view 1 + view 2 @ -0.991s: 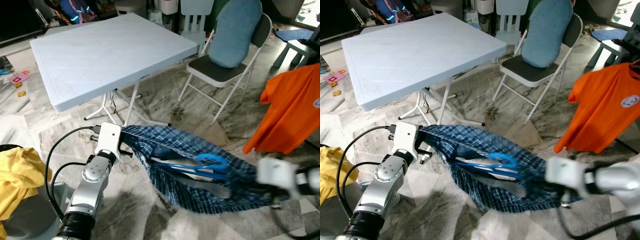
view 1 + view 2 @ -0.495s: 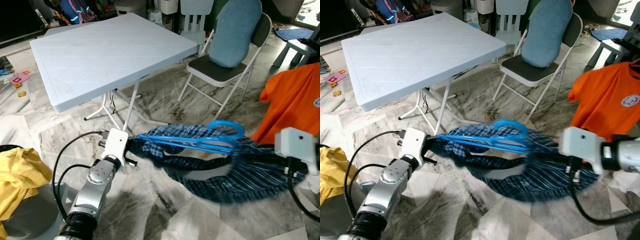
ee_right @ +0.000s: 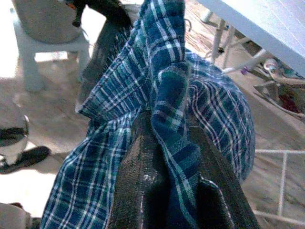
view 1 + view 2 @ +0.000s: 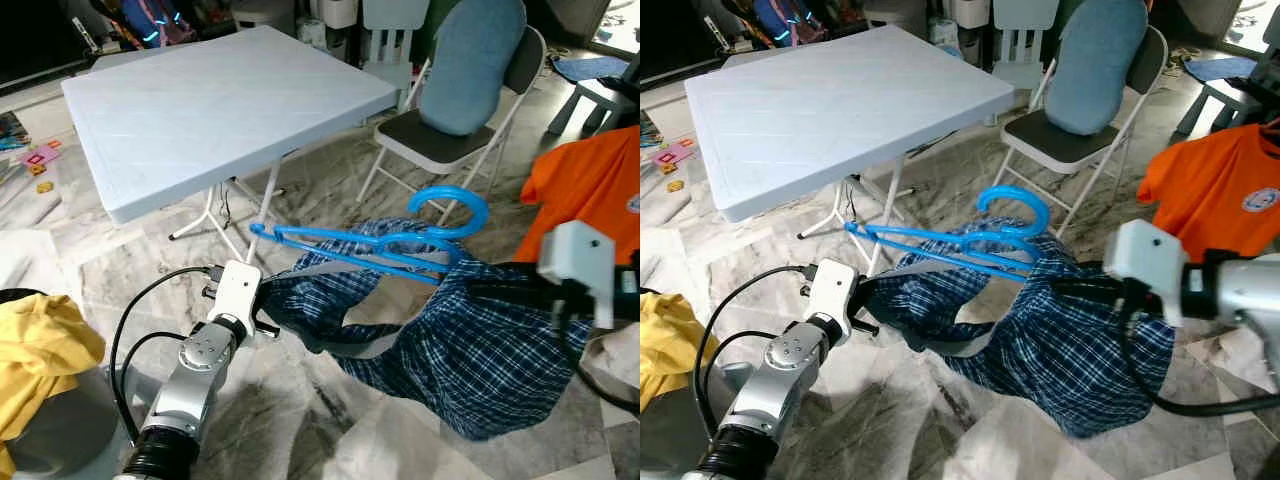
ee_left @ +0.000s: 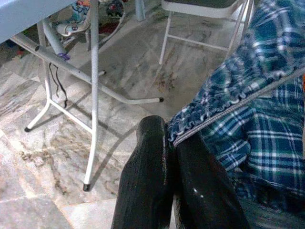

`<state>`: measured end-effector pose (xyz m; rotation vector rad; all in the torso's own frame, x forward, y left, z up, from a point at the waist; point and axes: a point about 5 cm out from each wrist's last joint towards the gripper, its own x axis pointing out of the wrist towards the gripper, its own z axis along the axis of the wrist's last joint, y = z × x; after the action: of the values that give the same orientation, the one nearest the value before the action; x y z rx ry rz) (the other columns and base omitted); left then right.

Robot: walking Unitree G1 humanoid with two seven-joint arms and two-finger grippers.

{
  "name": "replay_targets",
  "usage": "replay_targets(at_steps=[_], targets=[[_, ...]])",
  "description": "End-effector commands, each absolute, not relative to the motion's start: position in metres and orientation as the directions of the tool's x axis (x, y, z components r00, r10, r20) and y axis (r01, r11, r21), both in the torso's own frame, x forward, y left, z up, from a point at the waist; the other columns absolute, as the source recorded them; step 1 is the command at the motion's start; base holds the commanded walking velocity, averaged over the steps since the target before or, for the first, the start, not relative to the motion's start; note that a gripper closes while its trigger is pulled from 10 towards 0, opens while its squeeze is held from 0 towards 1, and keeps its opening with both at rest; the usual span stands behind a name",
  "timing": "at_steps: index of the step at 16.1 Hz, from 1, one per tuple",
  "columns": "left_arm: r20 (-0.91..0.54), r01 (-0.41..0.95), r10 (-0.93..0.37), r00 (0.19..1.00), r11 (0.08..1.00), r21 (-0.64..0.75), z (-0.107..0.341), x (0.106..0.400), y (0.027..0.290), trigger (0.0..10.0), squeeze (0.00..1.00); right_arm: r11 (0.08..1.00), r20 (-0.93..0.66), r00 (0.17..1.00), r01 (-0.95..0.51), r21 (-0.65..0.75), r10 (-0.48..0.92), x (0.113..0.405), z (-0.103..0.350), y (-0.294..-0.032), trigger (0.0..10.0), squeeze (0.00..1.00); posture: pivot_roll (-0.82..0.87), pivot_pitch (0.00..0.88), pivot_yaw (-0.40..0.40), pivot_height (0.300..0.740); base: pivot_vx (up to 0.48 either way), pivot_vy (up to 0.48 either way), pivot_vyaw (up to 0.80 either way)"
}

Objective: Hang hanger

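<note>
A pair of blue plaid shorts (image 4: 470, 350) is stretched between my two grippers above the marble floor. A blue plastic hanger (image 4: 370, 250) rests on top of it, hook (image 4: 455, 200) pointing up. Its left tip juts free and its right end runs into the fabric. My left gripper (image 4: 270, 308) is low on the left, shut on the shorts' waistband (image 5: 200, 124). My right gripper (image 4: 490, 288) is higher on the right, shut on a fold of the shorts (image 3: 169, 119), which hang down from it.
A white folding table (image 4: 220, 100) stands behind on the left. A folding chair (image 4: 440, 140) with a blue cushion is behind the hanger. An orange T-shirt (image 4: 590, 190) hangs at the right edge. A yellow cloth (image 4: 40, 350) lies on a grey bin at lower left.
The right gripper has risen, lifting the shorts and hanger off their low sag. The hanger now sits higher with its hook upright, and the shorts drape down from the right gripper.
</note>
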<state>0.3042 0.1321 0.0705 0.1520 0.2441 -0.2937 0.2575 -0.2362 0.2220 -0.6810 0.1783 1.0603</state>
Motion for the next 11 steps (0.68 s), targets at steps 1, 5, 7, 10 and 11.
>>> replay_targets(at_steps=[1, 5, 7, 10, 11], targets=[[-0.27, 0.254, -0.221, 0.937, 0.962, 0.097, 0.066, 0.301, 0.141, 10.0, 0.0, 0.326, -0.426, 0.543, -0.813, -0.483, 0.724, 0.262, 0.22, -0.23, 10.0, 0.0, -0.22, 0.034, 0.067, 0.74, 0.0, 0.0, 0.0], [-0.193, 0.408, -0.39, 0.9, 0.911, 0.062, 0.077, 0.295, 0.115, 10.0, 1.0, 0.475, -0.321, 0.704, -0.682, -0.556, 0.634, 0.29, 0.201, -0.205, 10.0, 0.0, -0.21, 0.038, 0.066, 0.74, 0.0, 0.0, 0.0], [-0.198, 0.517, -0.488, 0.85, 0.846, 0.132, 0.079, 0.289, 0.105, 10.0, 1.0, 0.486, -0.315, 0.727, -0.657, -0.576, 0.61, 0.299, 0.191, -0.195, 10.0, 0.0, -0.21, 0.038, 0.065, 0.74, 0.0, 0.0, 0.0], [-0.204, 0.641, -0.608, 0.767, 0.735, 0.221, 0.085, 0.279, 0.101, 10.0, 1.0, 0.456, -0.336, 0.75, -0.628, -0.63, 0.569, 0.306, 0.181, -0.193, 10.0, 0.0, -0.2, 0.035, 0.065, 0.74, 0.0, 0.0, 0.0], [-0.21, 0.713, -0.683, 0.7, 0.649, 0.267, 0.089, 0.272, 0.098, 10.0, 1.0, 0.459, -0.338, 0.752, -0.628, -0.628, 0.567, 0.308, 0.177, -0.19, 10.0, 0.0, -0.19, 0.035, 0.069, 0.74, 0.0, 0.0, 0.0]])
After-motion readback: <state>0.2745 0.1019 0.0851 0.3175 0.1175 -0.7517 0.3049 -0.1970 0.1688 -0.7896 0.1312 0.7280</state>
